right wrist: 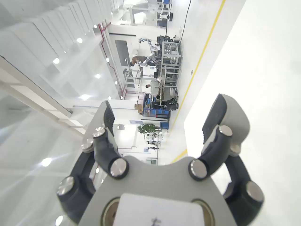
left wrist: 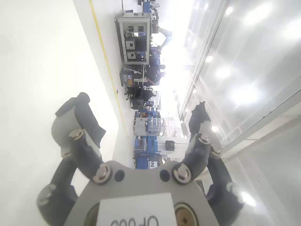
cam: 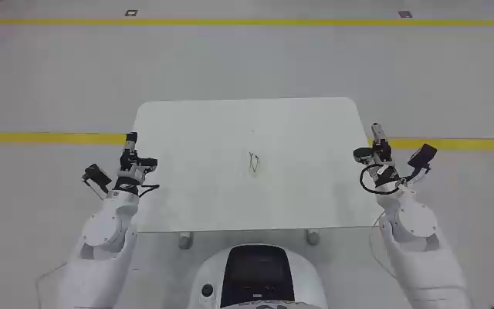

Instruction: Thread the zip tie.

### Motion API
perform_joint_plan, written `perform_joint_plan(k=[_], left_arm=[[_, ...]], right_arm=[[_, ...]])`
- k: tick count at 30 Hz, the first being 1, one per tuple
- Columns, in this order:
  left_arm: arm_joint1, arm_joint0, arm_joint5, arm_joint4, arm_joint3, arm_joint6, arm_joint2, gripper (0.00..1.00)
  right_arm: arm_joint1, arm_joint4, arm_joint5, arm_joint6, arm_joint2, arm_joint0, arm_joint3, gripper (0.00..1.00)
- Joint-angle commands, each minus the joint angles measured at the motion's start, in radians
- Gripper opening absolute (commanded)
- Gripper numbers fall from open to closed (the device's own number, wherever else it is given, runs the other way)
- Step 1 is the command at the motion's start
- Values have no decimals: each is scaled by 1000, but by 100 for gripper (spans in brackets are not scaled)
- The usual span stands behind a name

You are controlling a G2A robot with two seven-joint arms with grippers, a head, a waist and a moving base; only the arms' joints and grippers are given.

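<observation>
A thin, dark zip tie (cam: 254, 161) lies bent into a small loop near the middle of the white table (cam: 201, 193). My left gripper (cam: 130, 140) stands at the table's left edge, far from the tie, pointing away from me; in the left wrist view it (left wrist: 141, 103) is open with nothing between its fingers. My right gripper (cam: 376, 130) stands just off the table's right edge, also far from the tie; the right wrist view shows it (right wrist: 164, 109) open and holding nothing.
The table top is bare apart from the tie. Grey floor with yellow lines (cam: 247, 22) surrounds the table. Both wrist views look out across a hall with machine frames and workbenches (left wrist: 134, 41) far off.
</observation>
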Motion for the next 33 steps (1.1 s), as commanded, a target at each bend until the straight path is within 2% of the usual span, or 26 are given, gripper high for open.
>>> perform_joint_plan(k=[1,4,5,7,19,21,22,28,29,32,33], left_arm=[[0,0,0,0,0,0,0,100],[0,0,0,0,0,0,0,100],[0,0,0,0,0,0,0,100],[0,0,0,0,0,0,0,100],[0,0,0,0,0,0,0,100],[0,0,0,0,0,0,0,100],[0,0,0,0,0,0,0,100],[0,0,0,0,0,0,0,100],[0,0,0,0,0,0,0,100],[0,0,0,0,0,0,0,100],[0,0,0,0,0,0,0,100]], right_arm=[[-1,-76,45,25,-43,46,-6,100],[-2,-182,109,73,-117,116,9,100],[-4,-227,131,105,-160,153,17,100],[-7,-262,138,124,-197,186,28,100],[-7,-262,138,124,-197,186,28,100],[-6,-289,135,148,-211,198,10,100],[-3,-378,165,229,-250,246,5,100],[-18,-510,287,399,-398,453,77,100],[-24,-534,301,443,-442,497,104,100],[-44,-614,301,500,-540,597,202,100],[-54,-597,301,508,-561,620,229,100]])
